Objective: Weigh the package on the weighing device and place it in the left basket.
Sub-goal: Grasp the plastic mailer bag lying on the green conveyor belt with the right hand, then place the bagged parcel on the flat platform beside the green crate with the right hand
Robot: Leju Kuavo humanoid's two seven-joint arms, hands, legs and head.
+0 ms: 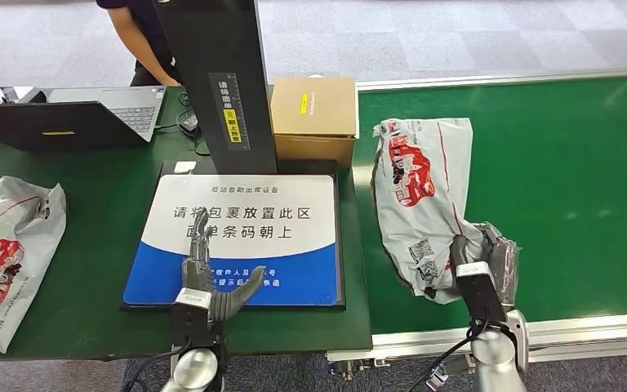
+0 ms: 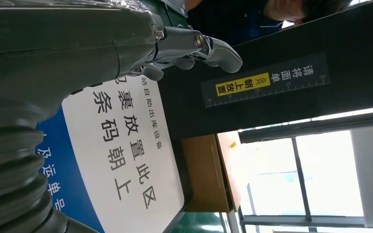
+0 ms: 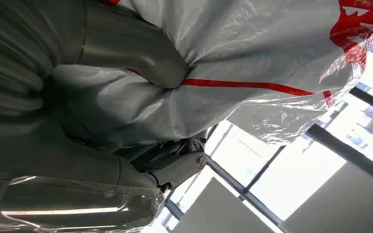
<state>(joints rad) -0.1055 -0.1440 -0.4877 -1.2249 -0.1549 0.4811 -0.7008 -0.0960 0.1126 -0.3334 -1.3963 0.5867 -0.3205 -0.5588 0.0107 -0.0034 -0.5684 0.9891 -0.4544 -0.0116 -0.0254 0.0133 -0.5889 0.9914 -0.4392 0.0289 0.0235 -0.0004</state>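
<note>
Package: grey plastic mailer bag w/ red print [image 1: 418,204] is held up above green conveyor surface [image 1: 571,180], near end gripped by right hand [image 1: 483,260], thumb pressed into the plastic. Left hand [image 1: 208,282] holds nothing, fingers spread, above blue-and-white weighing platform [image 1: 294,245] printed 请将包裹放置此区 / 面单条码朝上. Black post [image 1: 220,82] behind it has yellow label 朝上放置 under 请将面单. Brown cardboard box [image 1: 314,118] just beside post. Second grey mailer bag [image 1: 8,257] at far left; laptop [image 1: 73,118] behind.
</note>
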